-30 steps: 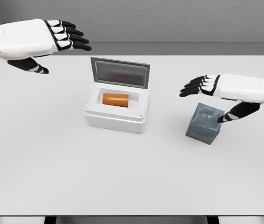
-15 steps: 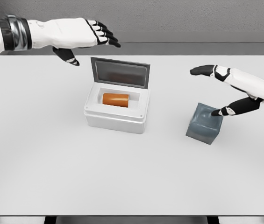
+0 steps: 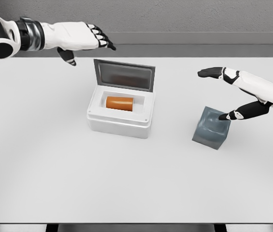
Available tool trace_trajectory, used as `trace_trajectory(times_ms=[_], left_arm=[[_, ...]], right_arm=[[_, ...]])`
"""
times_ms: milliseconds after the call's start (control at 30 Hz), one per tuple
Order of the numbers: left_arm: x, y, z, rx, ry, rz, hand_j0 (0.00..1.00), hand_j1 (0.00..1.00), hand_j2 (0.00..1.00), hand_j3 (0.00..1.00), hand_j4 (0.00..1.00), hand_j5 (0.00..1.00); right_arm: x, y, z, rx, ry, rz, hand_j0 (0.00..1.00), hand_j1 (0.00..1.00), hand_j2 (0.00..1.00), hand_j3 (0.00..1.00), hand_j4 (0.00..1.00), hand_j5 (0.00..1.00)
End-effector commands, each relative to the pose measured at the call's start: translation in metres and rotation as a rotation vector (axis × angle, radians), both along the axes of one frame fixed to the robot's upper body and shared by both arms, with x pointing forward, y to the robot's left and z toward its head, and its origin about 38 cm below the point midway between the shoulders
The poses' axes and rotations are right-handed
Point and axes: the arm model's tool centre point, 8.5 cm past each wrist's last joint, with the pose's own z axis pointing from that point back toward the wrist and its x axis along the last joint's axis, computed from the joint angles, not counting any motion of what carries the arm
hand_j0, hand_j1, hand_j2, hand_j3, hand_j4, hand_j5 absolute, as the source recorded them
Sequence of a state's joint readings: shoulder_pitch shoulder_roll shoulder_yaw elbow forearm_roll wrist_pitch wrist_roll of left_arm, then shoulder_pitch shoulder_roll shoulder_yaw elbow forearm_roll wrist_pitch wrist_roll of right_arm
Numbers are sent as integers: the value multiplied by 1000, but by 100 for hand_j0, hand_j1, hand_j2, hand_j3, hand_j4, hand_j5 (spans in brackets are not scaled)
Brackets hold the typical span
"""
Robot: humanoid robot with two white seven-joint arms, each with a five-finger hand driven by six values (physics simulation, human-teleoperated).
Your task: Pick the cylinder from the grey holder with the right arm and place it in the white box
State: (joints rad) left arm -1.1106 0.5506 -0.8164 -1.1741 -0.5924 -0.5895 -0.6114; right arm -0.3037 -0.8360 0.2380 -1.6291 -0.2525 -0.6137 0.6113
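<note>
We see the orange cylinder (image 3: 120, 102) lying inside the white box (image 3: 120, 121), whose lid (image 3: 124, 75) stands open at the far side. Our right hand (image 3: 240, 94) hovers spread and empty above the grey holder (image 3: 211, 128) to the right. Our left hand (image 3: 80, 39), fingers extended, holds nothing at far left.

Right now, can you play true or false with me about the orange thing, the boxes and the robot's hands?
1. The orange cylinder lies inside the white box. True.
2. The white box's lid is closed. False: it stands open at the back.
3. The right hand grips the cylinder. False: it holds nothing, fingers spread above the grey holder.
4. The left hand hovers behind the box, holding nothing. True.
5. The grey holder sits left of the box. False: right.
</note>
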Motion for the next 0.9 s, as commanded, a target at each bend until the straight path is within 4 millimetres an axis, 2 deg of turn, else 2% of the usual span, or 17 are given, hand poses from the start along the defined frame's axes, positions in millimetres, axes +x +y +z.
trace_trajectory(times_ms=[0, 133, 167, 400, 533, 867], left_arm=[[3, -1, -4, 13, 1, 13, 100, 100, 100, 100, 100, 100], [2, -10, -12, 44, 13, -9, 100, 100, 100, 100, 100, 100], [2, -18, -12, 54, 6, -20, 100, 100, 100, 100, 100, 100], [5, -15, -20, 112, -1, -3, 100, 100, 100, 100, 100, 100], [4, -19, -26, 128, 3, -16, 100, 100, 100, 100, 100, 100], [3, -14, -25, 184, -25, -21, 100, 100, 100, 100, 100, 100]], right_arm=[[0, 0, 1, 8, 3, 0, 100, 100, 100, 100, 100, 100], [0, 0, 1, 8, 3, 0, 100, 100, 100, 100, 100, 100], [0, 0, 1, 8, 2, 1, 100, 100, 100, 100, 100, 100], [0, 0, 0, 8, 4, 0, 100, 100, 100, 100, 100, 100], [0, 0, 0, 8, 4, 0, 100, 100, 100, 100, 100, 100], [0, 0, 0, 8, 4, 0, 100, 100, 100, 100, 100, 100]])
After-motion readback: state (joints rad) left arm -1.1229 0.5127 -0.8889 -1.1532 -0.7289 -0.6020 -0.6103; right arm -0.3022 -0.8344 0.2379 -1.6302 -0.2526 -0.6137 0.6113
